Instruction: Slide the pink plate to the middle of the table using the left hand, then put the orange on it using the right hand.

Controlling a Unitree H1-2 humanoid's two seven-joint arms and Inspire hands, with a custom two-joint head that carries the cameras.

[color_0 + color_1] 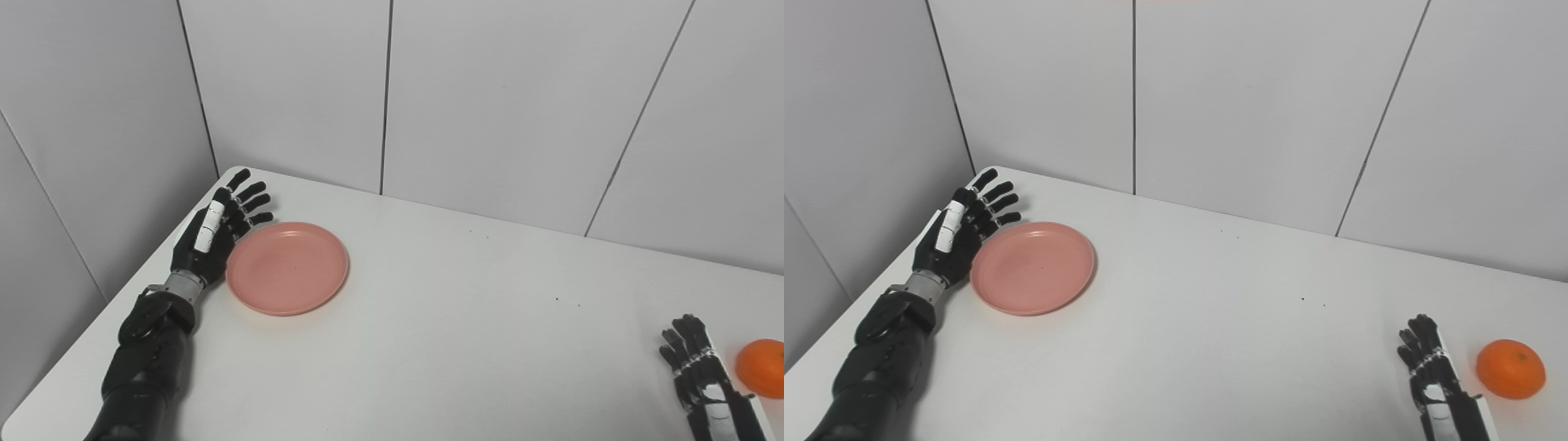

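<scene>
Plate [286, 268] sits near the far left corner of the table [465, 331], flat and empty, well short of the middle. The left hand [211, 236] stands on edge at its outer rim, fingers apart and straight, holding nothing; the palm looks to be touching the rim or just beside it, and the views do not settle which. The right hand [1436, 376] rests low at the near right, fingers loosely spread and empty, with the orange [1511, 369] just beside it on the outer side, apart from it. The step in hand is, as I judge, the slide, and it appears barely begun. To do it well, the palm should stay low against the rim so the push runs along the table and does not ride over the lip or tip the plate. Pressing near the rim's midpoint, in line with the plate's centre, should keep it from spinning away. A slow, even push toward the middle suits a light plate on a smooth top, since it may skate on once released. The right hand should wait until the plate rests.
</scene>
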